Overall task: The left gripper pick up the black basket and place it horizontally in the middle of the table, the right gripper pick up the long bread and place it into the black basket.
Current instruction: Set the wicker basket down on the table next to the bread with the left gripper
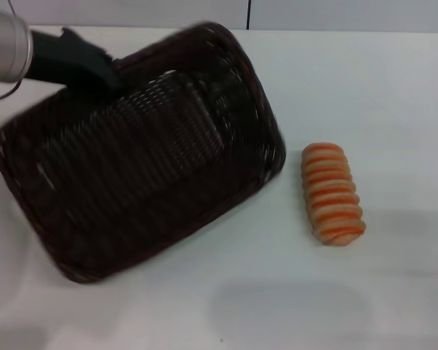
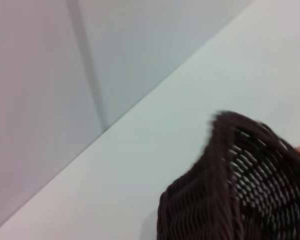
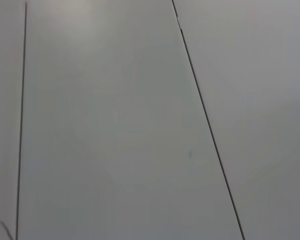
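The black basket (image 1: 142, 157), a large dark woven wicker basket, fills the left and middle of the head view, tilted and blurred, lifted off the table (image 1: 350, 292). My left gripper (image 1: 111, 73), on the silver arm with a green ring, grips its far rim at upper left. A corner of the basket also shows in the left wrist view (image 2: 240, 190). The long bread (image 1: 332, 192), tan with orange-red stripes, lies on the table to the right of the basket. My right gripper is out of view; its wrist view shows only plain wall panels.
A white wall with a dark vertical seam (image 1: 247, 13) rises behind the table's far edge. White tabletop lies in front of the basket and around the bread.
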Motion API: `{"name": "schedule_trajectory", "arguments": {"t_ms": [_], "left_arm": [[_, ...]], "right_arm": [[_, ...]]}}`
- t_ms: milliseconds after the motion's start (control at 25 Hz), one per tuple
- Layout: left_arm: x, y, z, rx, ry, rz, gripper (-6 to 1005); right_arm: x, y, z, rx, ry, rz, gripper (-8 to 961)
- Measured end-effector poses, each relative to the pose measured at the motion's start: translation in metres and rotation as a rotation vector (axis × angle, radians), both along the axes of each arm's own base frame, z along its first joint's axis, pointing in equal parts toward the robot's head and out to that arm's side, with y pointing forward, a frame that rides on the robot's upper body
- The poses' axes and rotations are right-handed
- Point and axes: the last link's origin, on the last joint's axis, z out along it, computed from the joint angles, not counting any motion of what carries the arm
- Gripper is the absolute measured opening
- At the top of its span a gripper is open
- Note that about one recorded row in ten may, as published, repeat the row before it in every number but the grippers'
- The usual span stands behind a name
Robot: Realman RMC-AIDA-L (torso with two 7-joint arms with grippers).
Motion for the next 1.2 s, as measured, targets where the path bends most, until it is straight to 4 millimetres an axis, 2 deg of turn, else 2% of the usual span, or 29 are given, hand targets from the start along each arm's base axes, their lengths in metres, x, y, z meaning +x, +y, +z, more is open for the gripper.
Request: {"name": "schedule_trajectory", "arguments": {"t_ms": [120,240,320,560,640,680,1000,1120,1200], "left_arm": [[0.007,0.003,0.004,-0.038,-0.016,-0.032,217],[0.028,0.003,0.007,-0.220,-0.084,-0.150,211],[0.034,0.003,0.006,-0.271,-0.101,-0.178,211],[0.038,0.003,0.002,-0.304,-0.101,-0.192,210],[0.043,0.002,-0.002,-0.345,-0.096,-0.214,210],[0.047,0.002,-0.018,-0.461,-0.086,-0.233,210],[0.043,0.007,-0.029,-0.487,-0.055,-0.208,228],[0.032,0.019,-0.040,-0.456,0.016,-0.143,239],[0.031,0.020,-0.044,-0.464,0.029,-0.136,246]], "right_arm": [[0.000,-0.003,0.000,0.001,0.005,0.004,782],[0.000,-0.004,0.000,-0.002,0.016,0.009,782],[0.000,-0.006,0.000,-0.004,0.029,0.015,781],[0.000,-0.009,0.000,-0.003,0.036,0.018,781],[-0.001,-0.009,-0.001,-0.008,0.035,0.020,780],[-0.001,-0.009,-0.001,-0.011,0.034,0.021,780],[0.000,-0.010,-0.002,-0.014,0.031,0.019,779],[0.000,-0.010,-0.001,-0.015,0.029,0.019,779],[0.000,-0.010,-0.001,-0.015,0.029,0.019,779]]}}
